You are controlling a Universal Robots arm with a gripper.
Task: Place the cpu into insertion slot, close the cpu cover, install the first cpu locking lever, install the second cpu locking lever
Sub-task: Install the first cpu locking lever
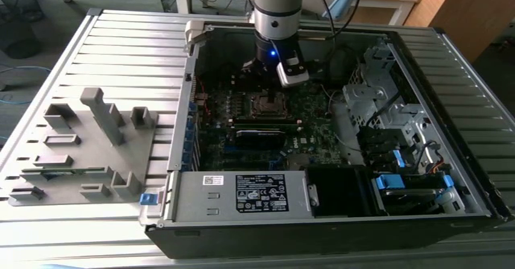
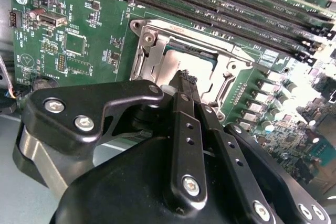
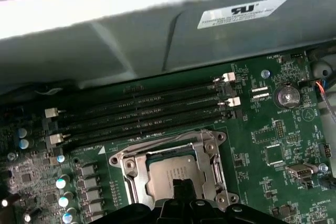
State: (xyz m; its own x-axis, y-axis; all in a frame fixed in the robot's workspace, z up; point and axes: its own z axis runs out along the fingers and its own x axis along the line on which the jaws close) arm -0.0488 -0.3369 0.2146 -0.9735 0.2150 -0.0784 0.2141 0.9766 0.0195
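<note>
Second wrist view: your jaws, together, hover above the cpu seated in the insertion slot at the board's 12 o'clock; the cpu cover looks down, so levers need hooking.

near part of the cpu hidden behind the gripper, lower gripper body cut off by the edge

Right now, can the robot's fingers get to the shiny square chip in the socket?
Probably yes. The fingers hang right over the cpu, which sits in the insertion slot with the cpu cover down around it. Nothing lies between them.
</note>
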